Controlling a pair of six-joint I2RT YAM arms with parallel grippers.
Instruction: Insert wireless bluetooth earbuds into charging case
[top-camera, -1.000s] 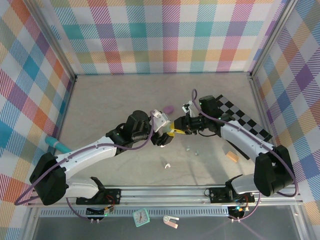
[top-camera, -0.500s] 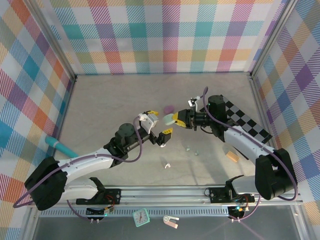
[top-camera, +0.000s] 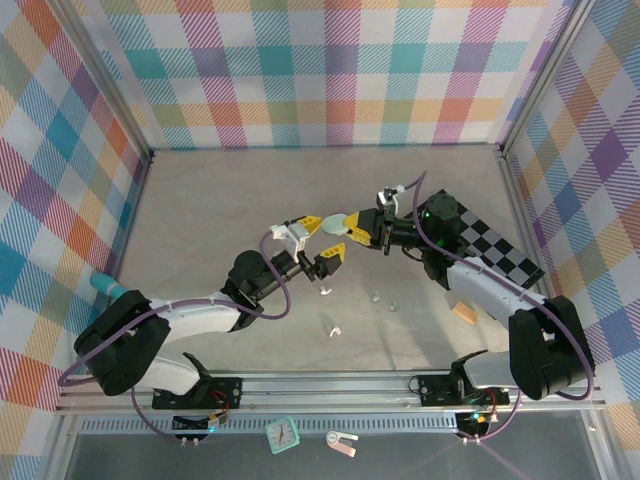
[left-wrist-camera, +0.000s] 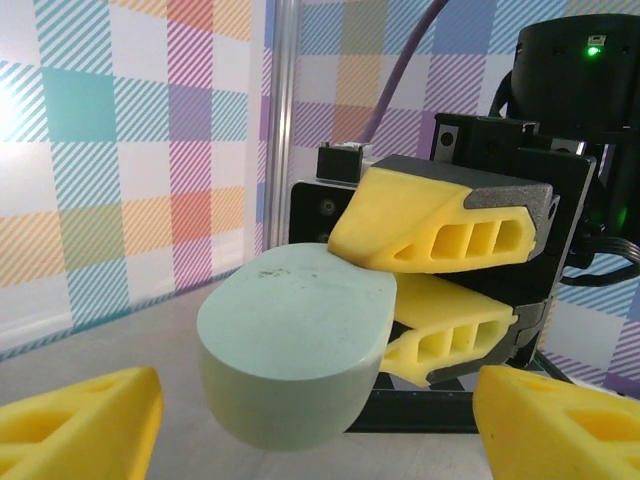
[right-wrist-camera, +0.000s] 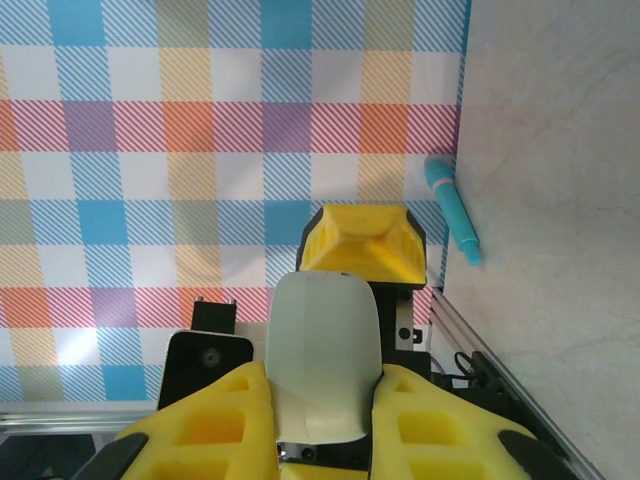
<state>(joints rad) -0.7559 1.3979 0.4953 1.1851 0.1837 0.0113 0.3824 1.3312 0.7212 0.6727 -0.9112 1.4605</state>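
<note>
Charging case (left-wrist-camera: 290, 355) pinched in right end effector (right-wrist-camera: 320, 392) over grey desk (top-camera: 220, 190), plaid walls (top-camera: 330, 70), left end effector (top-camera: 322, 238) wide open.

Bright, even light, soft shadows; wrist views blur at near edges.
</note>
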